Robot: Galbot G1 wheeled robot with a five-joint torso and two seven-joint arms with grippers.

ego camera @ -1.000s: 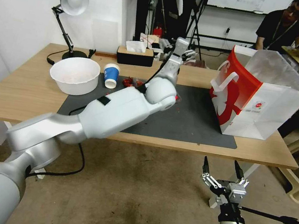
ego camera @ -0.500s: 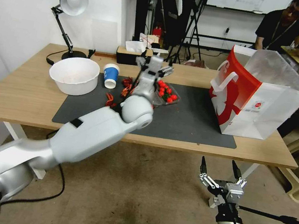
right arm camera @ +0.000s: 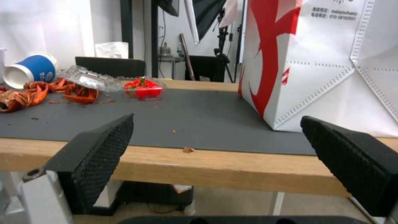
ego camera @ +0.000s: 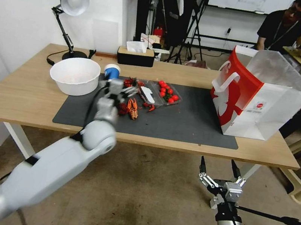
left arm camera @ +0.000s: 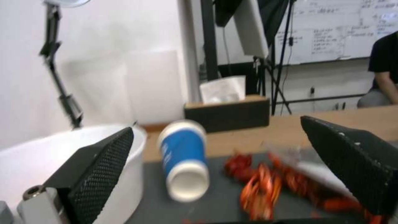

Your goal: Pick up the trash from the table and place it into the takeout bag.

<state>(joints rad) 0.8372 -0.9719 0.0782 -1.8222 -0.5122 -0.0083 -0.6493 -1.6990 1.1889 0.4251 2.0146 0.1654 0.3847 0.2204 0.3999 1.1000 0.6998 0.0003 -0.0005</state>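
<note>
Trash on mat, left gripper over it

Right gripper point(ego camera: 218, 169) hangs below the near table point(ego camera: 28, 89) edge, fingers spread, empty. Left gripper point(ego camera: 118, 86) spread wide over the mat point(ego camera: 190, 122) left part, holding nothing. Red shell scraps point(ego camera: 132, 109) just beside it; blue-and-white paper cup point(left arm camera: 183, 160) lies tipped, right of white bowl point(ego camera: 74, 74). Clear tray of red fruit point(ego camera: 167, 91) farther right. Takeout bag point(ego camera: 260, 95) upright far right.

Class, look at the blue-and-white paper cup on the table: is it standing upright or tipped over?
Tipped over. The blue-and-white paper cup lies on its side on the dark mat beside the white bowl, with one round end facing the left wrist camera.
</note>
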